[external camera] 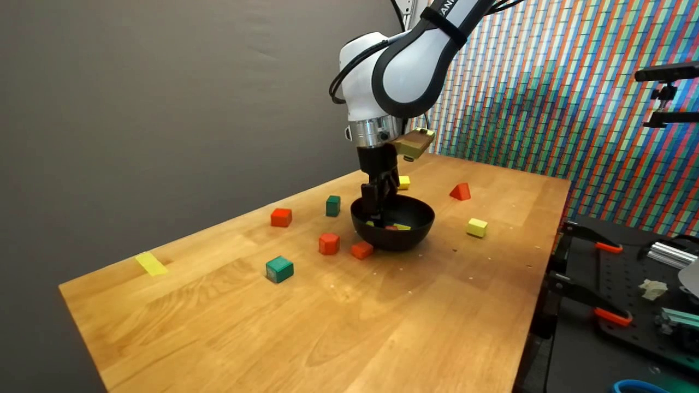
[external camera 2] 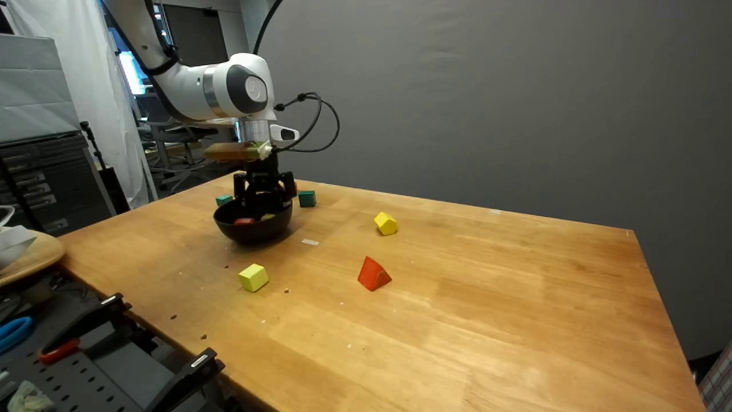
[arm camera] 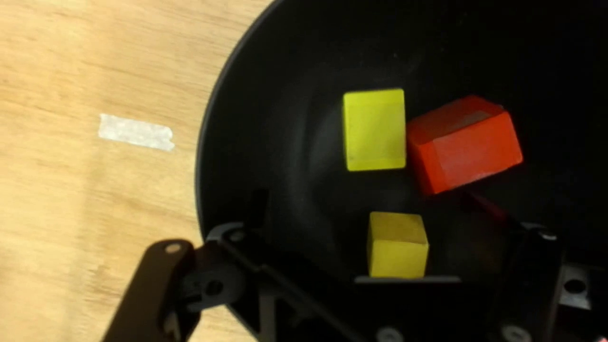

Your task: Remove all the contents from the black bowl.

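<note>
1. My gripper (external camera 2: 263, 200) reaches into the black bowl (external camera: 401, 241), its fingers (external camera 2: 239, 189) well apart; the tips fade into the dark interior, so I cannot tell whether they touch it.
2. The bowl stands on the bench (external camera: 327, 338), between the edge along the grey wall (external camera: 191, 109) and the edge beside the clamps (external camera: 587, 297); my wrist view cuts off part of it.
3. Inside lie a yellow block (arm camera: 375, 130) and, just beside it, a red block (arm camera: 468, 149); my gripper partly covers a second yellow block (arm camera: 398, 247), and a dark red patch (arm camera: 491, 209) by one finger is too dim to name.
4. In an exterior view I partly hide another yellow block (external camera: 404, 183) near the grey-wall edge.
</note>
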You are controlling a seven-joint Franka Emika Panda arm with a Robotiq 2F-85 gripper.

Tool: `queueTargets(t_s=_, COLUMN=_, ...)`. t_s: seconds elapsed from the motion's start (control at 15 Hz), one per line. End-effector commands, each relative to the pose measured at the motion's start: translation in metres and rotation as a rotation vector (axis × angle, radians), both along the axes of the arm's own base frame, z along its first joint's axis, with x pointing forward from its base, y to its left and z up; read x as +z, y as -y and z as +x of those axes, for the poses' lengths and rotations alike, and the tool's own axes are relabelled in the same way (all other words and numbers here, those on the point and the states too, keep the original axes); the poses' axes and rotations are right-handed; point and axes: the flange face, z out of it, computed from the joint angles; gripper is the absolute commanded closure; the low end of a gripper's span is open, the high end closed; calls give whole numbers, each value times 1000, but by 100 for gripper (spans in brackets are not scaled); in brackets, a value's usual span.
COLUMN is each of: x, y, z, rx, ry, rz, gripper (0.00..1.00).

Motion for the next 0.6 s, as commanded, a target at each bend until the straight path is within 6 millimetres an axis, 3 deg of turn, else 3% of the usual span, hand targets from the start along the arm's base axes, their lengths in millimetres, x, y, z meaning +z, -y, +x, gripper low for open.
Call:
queueTargets(t_s=0.0, x=4, y=-4, z=-8, rx=50, ry=-42, rz=4, gripper=0)
queueTargets(t_s=0.53, x=6, y=-23, z=-35, rx=129, ry=-121, rz=-46, gripper=0)
